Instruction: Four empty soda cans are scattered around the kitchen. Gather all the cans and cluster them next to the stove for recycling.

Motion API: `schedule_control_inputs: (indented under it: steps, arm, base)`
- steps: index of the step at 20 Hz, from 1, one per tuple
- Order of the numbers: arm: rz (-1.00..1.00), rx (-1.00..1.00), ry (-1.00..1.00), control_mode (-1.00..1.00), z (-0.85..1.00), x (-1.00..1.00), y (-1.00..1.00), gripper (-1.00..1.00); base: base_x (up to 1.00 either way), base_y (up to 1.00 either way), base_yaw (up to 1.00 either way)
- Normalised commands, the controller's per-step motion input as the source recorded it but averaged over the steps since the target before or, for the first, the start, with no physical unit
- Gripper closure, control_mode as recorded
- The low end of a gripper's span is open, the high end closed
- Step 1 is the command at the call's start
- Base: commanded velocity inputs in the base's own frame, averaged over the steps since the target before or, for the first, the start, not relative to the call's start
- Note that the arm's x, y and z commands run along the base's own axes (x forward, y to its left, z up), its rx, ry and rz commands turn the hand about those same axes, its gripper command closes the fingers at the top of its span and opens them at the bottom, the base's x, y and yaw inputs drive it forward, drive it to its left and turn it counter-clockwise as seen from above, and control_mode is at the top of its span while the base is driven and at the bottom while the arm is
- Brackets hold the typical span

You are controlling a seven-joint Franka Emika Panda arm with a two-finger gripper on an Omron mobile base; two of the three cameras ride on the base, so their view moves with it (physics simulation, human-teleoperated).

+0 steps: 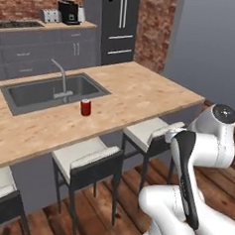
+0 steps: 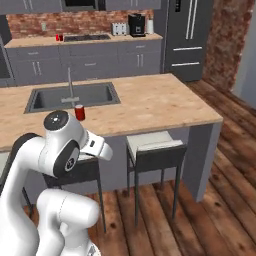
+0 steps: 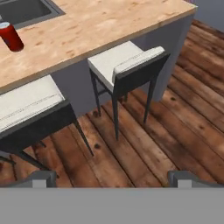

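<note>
Can point(image 1: 85, 107): 1 red can with a silver top, upright on the wooden island counter point(image 1: 141, 94), just in front of the sink point(image 1: 51, 91) and near the faucet point(image 1: 62, 78). It also appears in the right base view point(image 2: 79, 112) and in the upper left of the hand view point(image 3: 11, 36).

Cans by the stove: small red shapes point(image 2: 59, 37) stand on the back counter just left of the black stove point(image 2: 86, 37); too small to count with certainty.

Stove: set in the back counter against the brick wall, well apart from the island; its edge shows at the far left of the left base view point(image 1: 19, 24).

Gripper point(image 3: 111, 178): fingers spread wide, nothing between them. It hangs over the wood floor point(image 3: 175, 127) in front of the stools, well apart from the can.

Stools: 3 white-seated stools point(image 3: 127, 65) and point(image 3: 30, 105) tucked under the island's near edge.

Other items: toaster point(image 1: 49, 15) and coffee machine point(image 1: 69, 12) on the back counter; dark fridge point(image 2: 187, 35) to the right of it.
</note>
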Motion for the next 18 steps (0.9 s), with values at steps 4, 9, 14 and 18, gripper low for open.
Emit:
schedule_control_inputs:
  steps: [4,9,14,18]
  arm:
    - [0.0,0.0,0.0,1.0,0.0,0.0,0.0,-1.0]
    - [0.0,0.0,0.0,1.0,0.0,0.0,0.0,-1.0]
    - [0.0,0.0,0.0,1.0,0.0,0.0,0.0,-1.0]
    - [0.0,0.0,0.0,1.0,0.0,0.0,0.0,-1.0]
  base:
    - [0.56,-0.55,0.38]
    - [0.61,-0.39,0.34]
    - [0.6,-0.03,0.3]
    - [0.4,0.0,0.17]
